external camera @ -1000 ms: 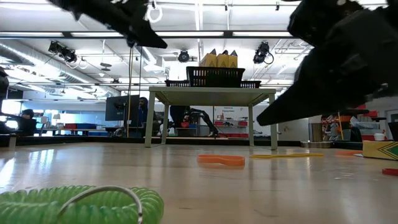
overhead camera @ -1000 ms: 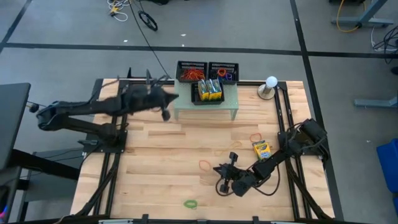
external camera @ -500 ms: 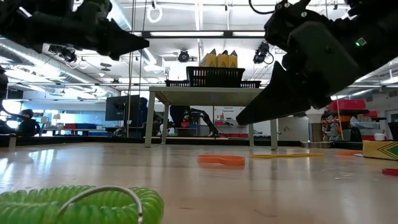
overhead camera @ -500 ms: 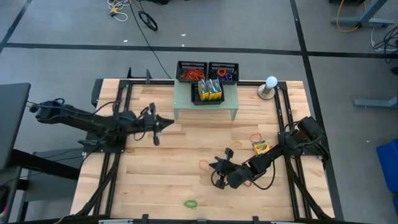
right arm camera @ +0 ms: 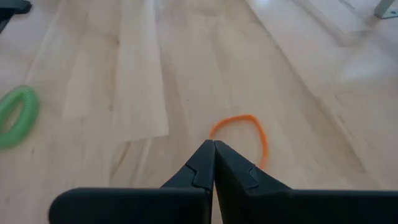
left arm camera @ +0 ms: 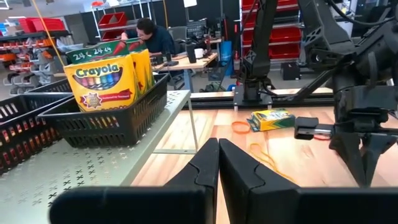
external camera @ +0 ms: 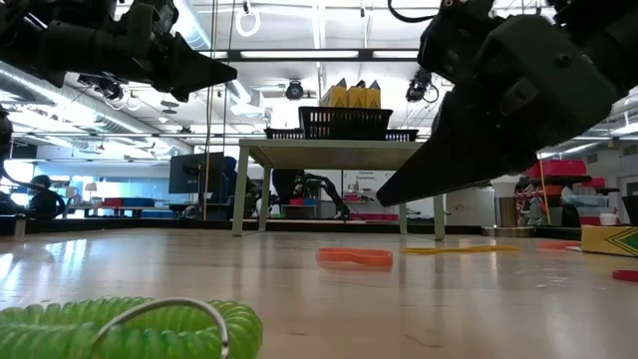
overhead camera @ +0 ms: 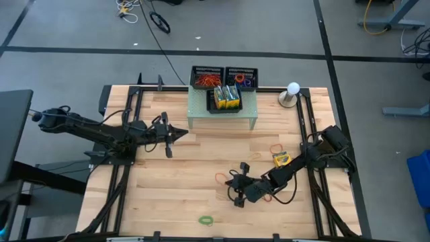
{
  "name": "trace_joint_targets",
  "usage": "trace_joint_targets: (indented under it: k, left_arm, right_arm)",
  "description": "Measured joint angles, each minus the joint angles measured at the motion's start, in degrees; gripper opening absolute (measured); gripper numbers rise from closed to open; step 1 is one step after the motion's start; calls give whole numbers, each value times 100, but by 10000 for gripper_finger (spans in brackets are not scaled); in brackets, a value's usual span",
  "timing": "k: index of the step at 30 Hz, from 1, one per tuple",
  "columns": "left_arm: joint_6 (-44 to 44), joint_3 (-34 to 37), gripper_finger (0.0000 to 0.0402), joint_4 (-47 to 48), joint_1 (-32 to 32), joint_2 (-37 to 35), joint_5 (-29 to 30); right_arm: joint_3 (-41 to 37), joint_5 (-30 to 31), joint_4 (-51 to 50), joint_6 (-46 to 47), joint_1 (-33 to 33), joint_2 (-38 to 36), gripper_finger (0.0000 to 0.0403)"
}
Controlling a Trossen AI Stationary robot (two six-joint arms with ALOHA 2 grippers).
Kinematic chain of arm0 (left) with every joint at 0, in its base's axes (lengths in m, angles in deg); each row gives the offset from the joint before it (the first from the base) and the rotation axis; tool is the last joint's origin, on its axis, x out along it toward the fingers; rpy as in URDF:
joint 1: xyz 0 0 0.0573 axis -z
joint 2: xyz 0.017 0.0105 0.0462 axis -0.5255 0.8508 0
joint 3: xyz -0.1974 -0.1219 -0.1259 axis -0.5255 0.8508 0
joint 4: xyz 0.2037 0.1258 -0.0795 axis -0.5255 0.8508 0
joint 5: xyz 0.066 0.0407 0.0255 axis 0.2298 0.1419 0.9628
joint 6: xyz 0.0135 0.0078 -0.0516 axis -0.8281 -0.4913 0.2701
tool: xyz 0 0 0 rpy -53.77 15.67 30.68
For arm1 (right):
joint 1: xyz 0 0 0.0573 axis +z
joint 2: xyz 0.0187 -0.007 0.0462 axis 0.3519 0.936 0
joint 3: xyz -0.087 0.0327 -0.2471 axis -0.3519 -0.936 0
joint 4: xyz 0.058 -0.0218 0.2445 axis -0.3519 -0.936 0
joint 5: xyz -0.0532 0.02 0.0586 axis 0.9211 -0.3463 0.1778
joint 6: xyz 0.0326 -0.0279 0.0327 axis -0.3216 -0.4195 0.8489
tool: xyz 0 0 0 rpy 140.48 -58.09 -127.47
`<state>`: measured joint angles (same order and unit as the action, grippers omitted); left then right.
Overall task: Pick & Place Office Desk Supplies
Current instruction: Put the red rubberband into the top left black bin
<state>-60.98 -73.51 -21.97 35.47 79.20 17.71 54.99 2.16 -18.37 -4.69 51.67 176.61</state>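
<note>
On the wooden desk [overhead camera: 168, 188], toward its front half, the right gripper [overhead camera: 230, 181] is held low over the boards, its arm stretched out from the right-hand edge and angled toward the middle. Its fingers [right arm camera: 211, 163] are pressed together with nothing between them, and in the right wrist view their tips are aimed at an orange rubber band [right arm camera: 242, 134] lying flat just beyond them, apart from the tips. A green coiled loop [overhead camera: 205, 220] is seen near the front edge, well apart from the gripper. One crayon box [overhead camera: 282, 160] lies on the boards beside the right arm, with another orange band [overhead camera: 276, 147] just beside it. The left gripper [overhead camera: 183, 134] is carried above the desk by an arm reaching horizontally from the left side, its tips pointed toward the pale green riser [overhead camera: 222, 111] and stopped just short of its near left corner. Its fingers [left arm camera: 214, 165] are likewise closed on each other and empty. On the riser a black mesh tray [left arm camera: 112, 118] is stood, and upright crayon boxes [left arm camera: 106, 78] are packed in it. Behind that tray, also on the riser, two further black trays [overhead camera: 224, 75] are placed side by side, with rubber bands heaped inside them.
</note>
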Motion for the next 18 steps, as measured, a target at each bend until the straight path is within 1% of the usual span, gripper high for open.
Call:
trace_joint_targets:
  k: [4,6,8,12,14,16,18]
  left_arm:
    - [10,0,20,4,0,0,0]
    - [11,0,20,4,-2,2,0]
    - [15,0,20,6,-2,2,0]
    - [17,0,20,8,-2,2,0]
    - [20,0,20,8,-2,2,0]
    - [20,0,20,10,-2,2,-1]
    - [20,0,20,10,-2,2,-2]
  right_arm:
    - [28,-285,-66,17,0,-2,14]
    - [182,-328,-408,47,0,-2,14]
    - [495,-369,-1185,201,-2,-4,14]
    - [1342,-583,-3366,686,25,-7,14]
    - [1685,-762,-4289,817,111,-9,16]
    - [2005,-906,-5118,980,244,-9,24]
    - [2258,-993,-5670,1240,363,-16,38]
